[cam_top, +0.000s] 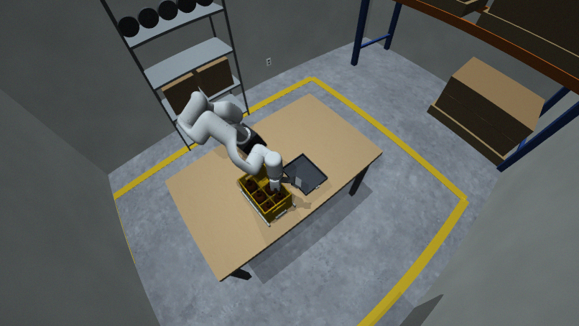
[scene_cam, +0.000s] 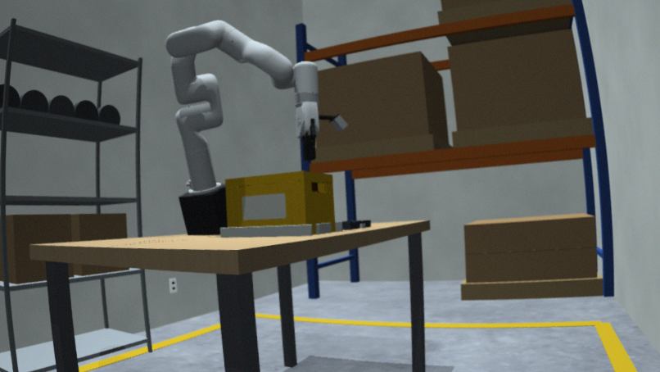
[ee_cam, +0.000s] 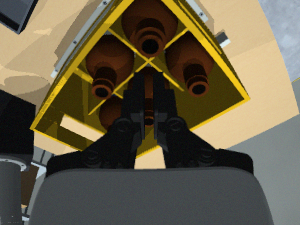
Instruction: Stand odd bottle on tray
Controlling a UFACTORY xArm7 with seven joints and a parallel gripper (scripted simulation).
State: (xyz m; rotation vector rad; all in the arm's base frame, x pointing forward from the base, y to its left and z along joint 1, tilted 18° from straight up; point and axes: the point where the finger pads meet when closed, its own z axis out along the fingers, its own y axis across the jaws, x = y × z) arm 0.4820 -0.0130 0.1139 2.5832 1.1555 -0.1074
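Note:
The yellow crate [cam_top: 270, 217] [scene_cam: 318, 203] [ee_cam: 225, 94] stands level on the table and holds several brown bottles. In the wrist view one bottle [ee_cam: 150, 21] is at the top, one bottle [ee_cam: 109, 55] is on the left and another bottle [ee_cam: 189, 55] on the right. One more is partly hidden behind the fingers, and one is at lower left. The neck differences cannot be told. My gripper [scene_cam: 309, 158] [ee_cam: 148, 86] is above the crate, its fingers nearly together with a narrow empty gap. The dark tray [cam_top: 311, 166] [scene_cam: 358, 224] [ee_cam: 15, 10] lies beside the crate and bears no bottle.
Pale low rails [cam_top: 254, 206] [scene_cam: 265, 230] run along the crate's foot on the table [cam_top: 202, 210] [scene_cam: 138, 242]. The robot base [scene_cam: 203, 212] stands behind the crate. Shelving and large boxes stand farther away around the table.

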